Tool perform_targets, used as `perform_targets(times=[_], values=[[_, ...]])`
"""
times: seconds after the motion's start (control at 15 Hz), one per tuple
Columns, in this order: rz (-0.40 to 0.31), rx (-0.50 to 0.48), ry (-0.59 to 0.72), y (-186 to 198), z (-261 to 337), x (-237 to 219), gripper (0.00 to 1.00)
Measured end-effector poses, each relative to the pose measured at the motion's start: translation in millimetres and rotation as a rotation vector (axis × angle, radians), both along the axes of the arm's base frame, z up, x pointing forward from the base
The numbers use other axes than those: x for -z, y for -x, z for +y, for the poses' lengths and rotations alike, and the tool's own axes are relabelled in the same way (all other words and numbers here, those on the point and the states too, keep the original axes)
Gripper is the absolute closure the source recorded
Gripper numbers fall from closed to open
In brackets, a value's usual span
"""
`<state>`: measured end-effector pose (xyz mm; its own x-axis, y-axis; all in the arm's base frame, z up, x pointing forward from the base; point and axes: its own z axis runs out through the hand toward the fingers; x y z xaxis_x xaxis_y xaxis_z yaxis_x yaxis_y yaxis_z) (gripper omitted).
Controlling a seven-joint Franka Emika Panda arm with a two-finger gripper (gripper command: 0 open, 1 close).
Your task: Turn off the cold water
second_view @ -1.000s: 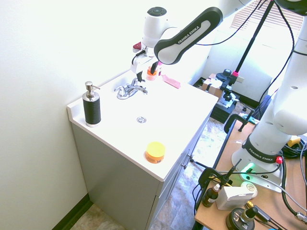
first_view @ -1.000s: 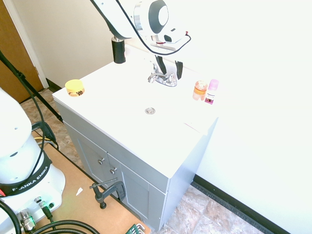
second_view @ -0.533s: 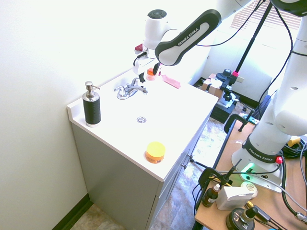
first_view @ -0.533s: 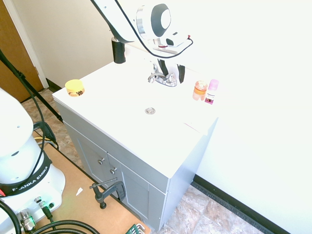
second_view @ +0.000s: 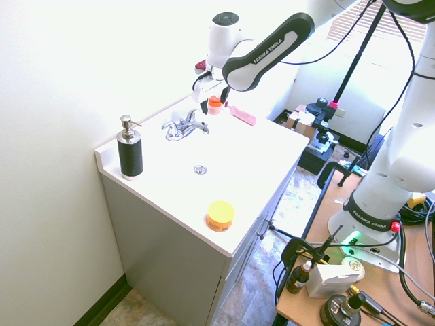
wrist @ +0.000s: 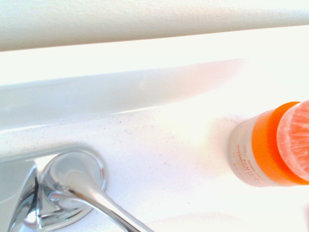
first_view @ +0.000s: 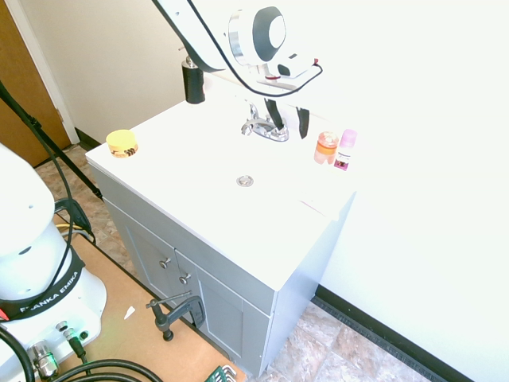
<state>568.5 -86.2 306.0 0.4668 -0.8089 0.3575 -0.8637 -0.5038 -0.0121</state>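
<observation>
White countertop (first_view: 215,215) against pale wall (first_view: 413,159)

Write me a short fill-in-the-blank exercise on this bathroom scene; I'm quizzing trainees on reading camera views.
1. The gripper hangs above the sink top with its two fingers ____.
2. The lid of the jar near the counter's front edge is ____.
3. The tall pump bottle has a ____ body.
4. The faucet's spout and handles are made of shiny ____.

Missing words: apart; yellow; black; chrome.
</observation>
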Motion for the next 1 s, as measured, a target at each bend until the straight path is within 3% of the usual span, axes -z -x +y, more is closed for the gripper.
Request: perform_targets(times=[1.0], values=[[-0.015,0.028,0.013,-24.4,-10.4,1.4,0.0]])
